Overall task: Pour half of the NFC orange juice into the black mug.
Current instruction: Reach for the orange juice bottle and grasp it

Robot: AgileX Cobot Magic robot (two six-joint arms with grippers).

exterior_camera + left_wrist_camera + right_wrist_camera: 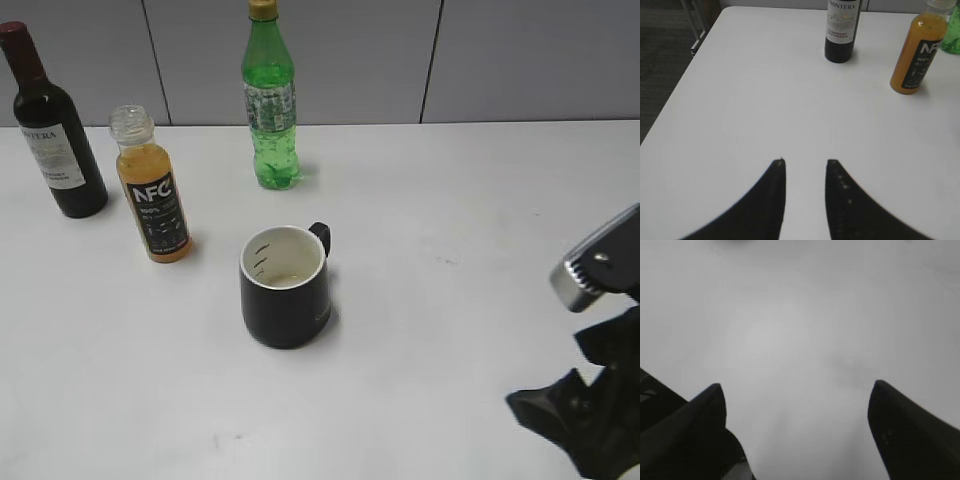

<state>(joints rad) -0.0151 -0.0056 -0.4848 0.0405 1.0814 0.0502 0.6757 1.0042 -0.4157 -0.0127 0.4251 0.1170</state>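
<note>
**Before the grasp: risks of an uncapped bottle**

Currently the NFC orange juice (152, 187) stands upright and uncapped on the white table (430, 330), ahead and to the right of the left gripper (805, 161), whose fingers (771, 200) are parted with nothing between them. The wine bottle (842, 30) stands straight ahead of those fingers, well apart. The right gripper (796, 390) hangs spread wide over bare tabletop, holding nothing. The black mug (284, 285) sits near the bottle, handle turned away. Likely hazards: a fingertip nudging the bottle tips it and spills juice; squeezing the soft plastic forces liquid out; overtilting pours past half or misses the rim.
</note>
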